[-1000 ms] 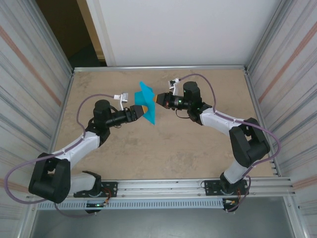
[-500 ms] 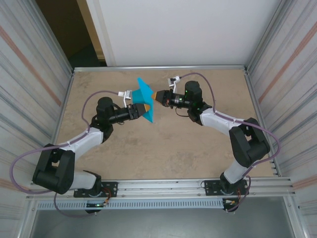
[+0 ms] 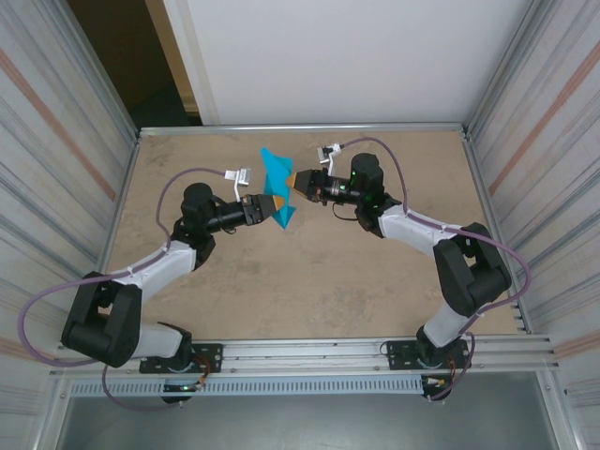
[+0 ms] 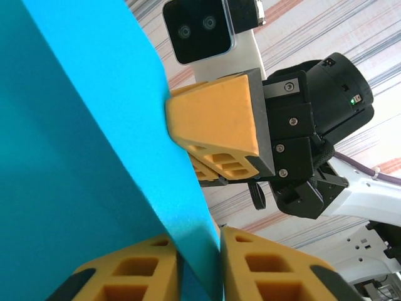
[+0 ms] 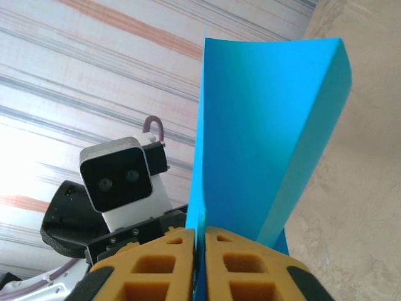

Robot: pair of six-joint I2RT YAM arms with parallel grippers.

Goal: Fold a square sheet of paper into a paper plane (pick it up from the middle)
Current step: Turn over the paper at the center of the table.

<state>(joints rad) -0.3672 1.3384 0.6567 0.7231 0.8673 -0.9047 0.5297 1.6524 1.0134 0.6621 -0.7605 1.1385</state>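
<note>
Your left jaws are closing and your right jaws are clamped on the blue paper sheet (image 3: 277,180), held upright above the far middle of the counter (image 3: 309,281); you look mid-fold, so next press the crease without tearing.

No readable text, labels or numbers, square sheet of paper (image 5: 263,125) plain

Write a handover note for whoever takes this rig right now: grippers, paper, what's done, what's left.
Left gripper: closing on the square sheet of paper.
Right gripper: shut on the same sheet, from the opposite side.
Paper: held in the air between the two, above the table, bent over on itself.
Done: pick-up and a first loose bend.
Left: sharp creases, nose and wings; no dart shape yet.
</note>
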